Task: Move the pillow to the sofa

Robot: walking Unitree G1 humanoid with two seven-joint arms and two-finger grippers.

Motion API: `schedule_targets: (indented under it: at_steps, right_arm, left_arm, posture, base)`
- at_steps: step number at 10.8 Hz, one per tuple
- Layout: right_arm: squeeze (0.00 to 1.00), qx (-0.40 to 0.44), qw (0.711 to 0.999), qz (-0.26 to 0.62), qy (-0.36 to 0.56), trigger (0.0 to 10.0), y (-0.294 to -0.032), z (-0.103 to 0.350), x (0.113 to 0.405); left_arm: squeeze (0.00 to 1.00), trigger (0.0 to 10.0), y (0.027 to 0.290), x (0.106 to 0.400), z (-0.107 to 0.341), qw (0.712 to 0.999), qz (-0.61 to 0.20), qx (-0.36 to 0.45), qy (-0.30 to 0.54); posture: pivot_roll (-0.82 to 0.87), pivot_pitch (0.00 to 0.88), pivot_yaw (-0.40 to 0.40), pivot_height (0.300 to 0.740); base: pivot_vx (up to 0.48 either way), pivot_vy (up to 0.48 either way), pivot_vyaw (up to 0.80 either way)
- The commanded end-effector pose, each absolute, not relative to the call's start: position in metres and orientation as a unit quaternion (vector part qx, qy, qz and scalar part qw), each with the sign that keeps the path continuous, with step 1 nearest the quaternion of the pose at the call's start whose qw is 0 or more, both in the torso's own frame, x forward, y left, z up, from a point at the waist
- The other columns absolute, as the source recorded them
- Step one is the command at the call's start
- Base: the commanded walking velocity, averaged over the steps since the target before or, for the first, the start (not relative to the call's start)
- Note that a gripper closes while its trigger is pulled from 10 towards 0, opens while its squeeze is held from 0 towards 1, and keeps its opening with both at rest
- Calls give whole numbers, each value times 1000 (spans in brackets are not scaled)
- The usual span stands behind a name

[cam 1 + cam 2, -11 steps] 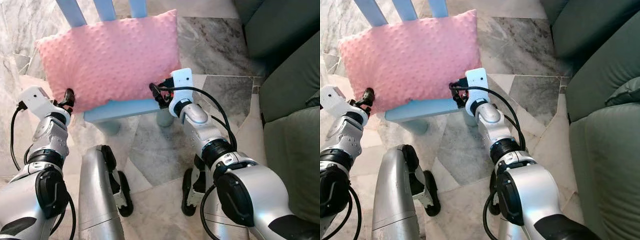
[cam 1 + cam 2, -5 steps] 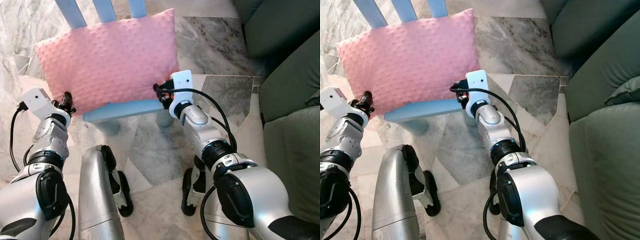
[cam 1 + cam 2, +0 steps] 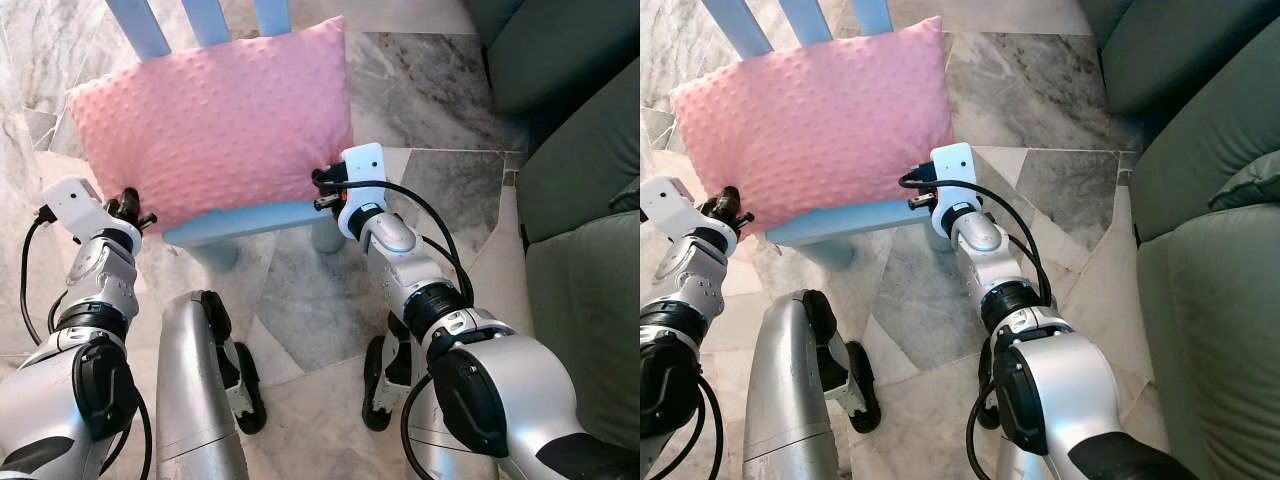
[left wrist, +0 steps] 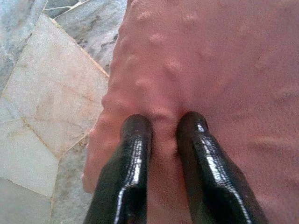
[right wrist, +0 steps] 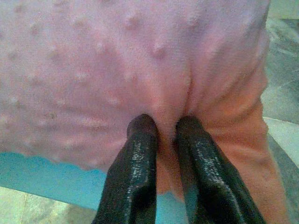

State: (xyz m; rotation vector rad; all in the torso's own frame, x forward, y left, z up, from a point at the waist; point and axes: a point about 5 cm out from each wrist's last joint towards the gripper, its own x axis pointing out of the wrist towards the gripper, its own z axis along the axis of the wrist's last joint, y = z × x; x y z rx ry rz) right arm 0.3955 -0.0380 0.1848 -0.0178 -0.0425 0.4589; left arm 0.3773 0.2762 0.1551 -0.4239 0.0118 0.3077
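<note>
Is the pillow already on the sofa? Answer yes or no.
No, the pink pillow lies on the blue chair, apart from the green sofa.

light: even, bright | shadows: soft | wrist views: sl. blurry

Your pillow (image 3: 215,120): pink, plush, covered in small raised dots, roughly rectangular. It sits on the seat of the light-blue chair (image 3: 243,220), leaning back against the slats, long edge running across, left lower corner hanging past the seat edge. Fabric is puckered into a fold at each lower corner where it is pinched. The sofa (image 3: 575,140): dark green, cushioned, standing at your right across a stretch of marble floor, well apart from the pillow.
</note>
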Motion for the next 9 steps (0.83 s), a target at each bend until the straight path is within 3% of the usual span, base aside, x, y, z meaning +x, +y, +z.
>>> schedule_targets:
  at_steps: [1, 6, 9]
  right_arm:
    - [0, -5, 971, 239, 11, 0, -33, 165, 388]
    - [0, -9, 971, 238, 7, 0, -35, 166, 389]
    - [0, 6, 970, 243, -32, 0, -40, 183, 394]
  left_arm:
    - [0, 0, 281, 365, 128, 960, 171, -215, 46]
    - [0, 0, 278, 366, 129, 959, 172, -224, 35]
    - [0, 0, 278, 367, 147, 975, 149, -163, -37]
  posture:
    - [-42, 663, 64, 506]
    - [-43, 660, 63, 506]
    - [-51, 620, 56, 506]
  base:
    - [0, 0, 0]
    - [0, 0, 0]
    - [0, 0, 0]
